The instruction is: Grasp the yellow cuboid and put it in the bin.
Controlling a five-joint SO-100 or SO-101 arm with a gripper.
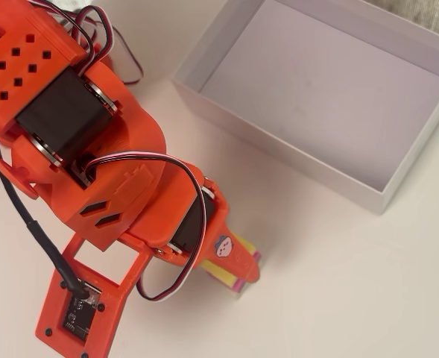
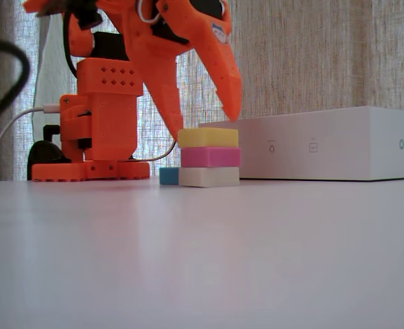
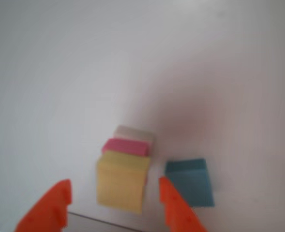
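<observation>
The yellow cuboid (image 3: 122, 180) sits directly under the gripper (image 3: 114, 199), whose orange fingers are spread wide to either side of it without touching. It tops a small stack, over a pink block (image 2: 210, 157) and a white block (image 2: 209, 176). A blue block (image 3: 190, 182) lies just beside the stack. The bin (image 1: 398, 171) stands nearby across bare table (image 2: 202, 260). The cuboid looks matte, pale, flat.
</observation>
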